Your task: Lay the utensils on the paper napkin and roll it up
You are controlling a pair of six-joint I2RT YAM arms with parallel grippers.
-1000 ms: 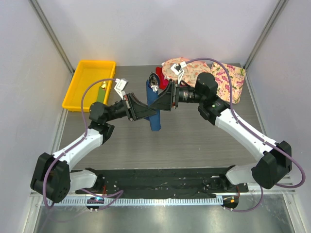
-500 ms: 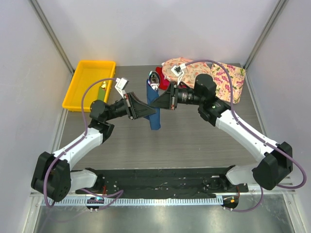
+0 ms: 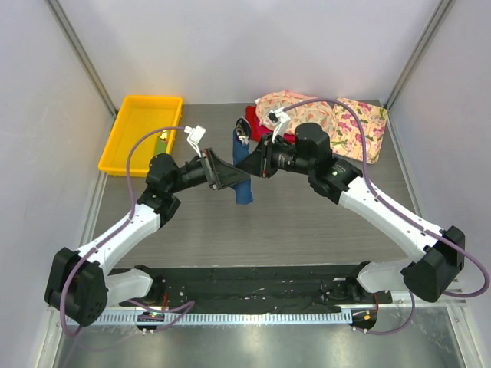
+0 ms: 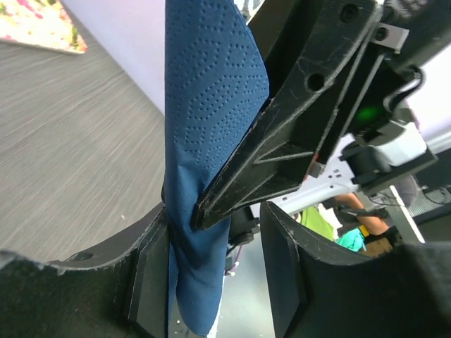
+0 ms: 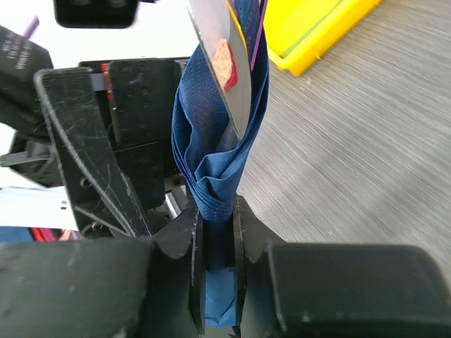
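Note:
The navy paper napkin (image 3: 245, 195) is rolled into a narrow bundle, held upright and slightly tilted above the table's middle. The utensils (image 3: 242, 132) stick out of its top; in the right wrist view a silver metal piece (image 5: 227, 63) and a purple handle (image 5: 257, 28) show inside the roll (image 5: 211, 169). My right gripper (image 3: 245, 159) (image 5: 217, 218) is shut on the roll's lower part. My left gripper (image 3: 238, 182) (image 4: 215, 225) is open around the roll (image 4: 211, 84), which rests against its left pad (image 4: 151, 274); the right gripper's finger reaches in between.
A yellow tray (image 3: 142, 126) stands at the back left with a green strip (image 3: 159, 146) in it. Pink floral cloths (image 3: 353, 126) and a red cloth (image 3: 252, 123) lie at the back right. Both arms meet over the table's middle.
Both arms have shifted a little, the right wrist drawing left and the left elbow moving left. The rolled napkin stays held at about the same place.

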